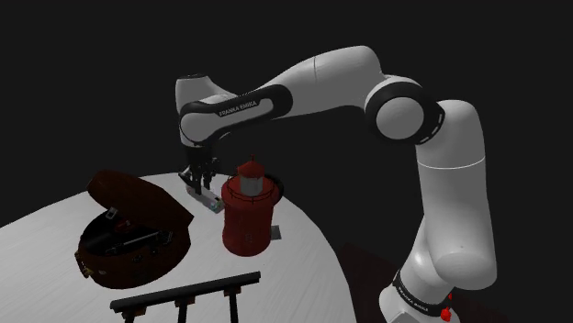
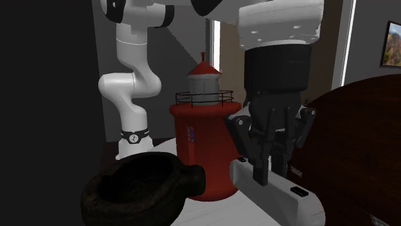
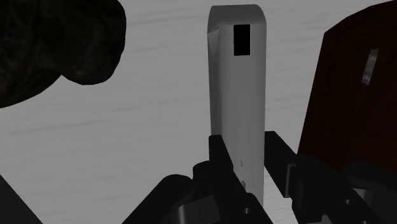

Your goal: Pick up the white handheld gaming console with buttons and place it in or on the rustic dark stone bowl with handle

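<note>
The white console (image 3: 236, 95) is a long, slim slab with one black rectangle near its far end and no writing that can be read. The gripper (image 3: 245, 172) has closed its two black fingers on the console's middle. I cannot tell whether the console rests on the pale table (image 1: 37, 239) or hangs just above it; it sits close to the table's far edge. The dark stone bowl (image 2: 135, 189) lies near on one side and a red lighthouse model (image 2: 204, 147) stands just beside it. A dark brown open case (image 1: 138, 225) is on the other side. The arm (image 1: 321, 83) bears the words FRANKA EMIKA.
</note>
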Motion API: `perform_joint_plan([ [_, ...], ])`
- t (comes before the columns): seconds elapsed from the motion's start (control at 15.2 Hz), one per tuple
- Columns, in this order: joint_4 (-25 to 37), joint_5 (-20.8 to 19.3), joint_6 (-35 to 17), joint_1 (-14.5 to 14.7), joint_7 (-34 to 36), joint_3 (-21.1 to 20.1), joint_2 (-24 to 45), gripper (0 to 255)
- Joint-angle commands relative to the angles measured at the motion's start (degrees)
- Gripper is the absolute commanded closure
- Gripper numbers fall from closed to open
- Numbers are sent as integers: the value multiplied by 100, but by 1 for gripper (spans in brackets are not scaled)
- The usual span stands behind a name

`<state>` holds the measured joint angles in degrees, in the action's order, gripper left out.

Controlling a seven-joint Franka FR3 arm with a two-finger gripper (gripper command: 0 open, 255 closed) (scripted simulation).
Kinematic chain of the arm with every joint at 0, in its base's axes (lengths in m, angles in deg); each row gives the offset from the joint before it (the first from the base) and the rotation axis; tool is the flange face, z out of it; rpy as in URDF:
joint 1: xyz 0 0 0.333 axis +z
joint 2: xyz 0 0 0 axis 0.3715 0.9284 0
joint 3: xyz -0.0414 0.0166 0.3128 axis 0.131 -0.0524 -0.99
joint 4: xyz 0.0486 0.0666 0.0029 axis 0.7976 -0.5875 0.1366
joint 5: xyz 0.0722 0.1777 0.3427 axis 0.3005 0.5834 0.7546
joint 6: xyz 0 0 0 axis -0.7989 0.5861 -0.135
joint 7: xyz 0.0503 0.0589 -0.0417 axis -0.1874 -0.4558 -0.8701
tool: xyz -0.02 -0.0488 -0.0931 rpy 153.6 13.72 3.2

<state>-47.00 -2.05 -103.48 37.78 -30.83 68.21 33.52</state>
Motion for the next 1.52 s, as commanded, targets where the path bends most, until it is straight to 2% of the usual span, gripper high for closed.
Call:
perform_joint_plan([
  [0.0,99,6,143,0,-2,-3,-42,255],
  [0.86,819,29,1023,7,-5,-18,-204,255],
  [1.12,-306,155,671,-296,-386,68,-976,255],
  [1.45,-1422,284,381,-628,-918,243,-1797,255],
])
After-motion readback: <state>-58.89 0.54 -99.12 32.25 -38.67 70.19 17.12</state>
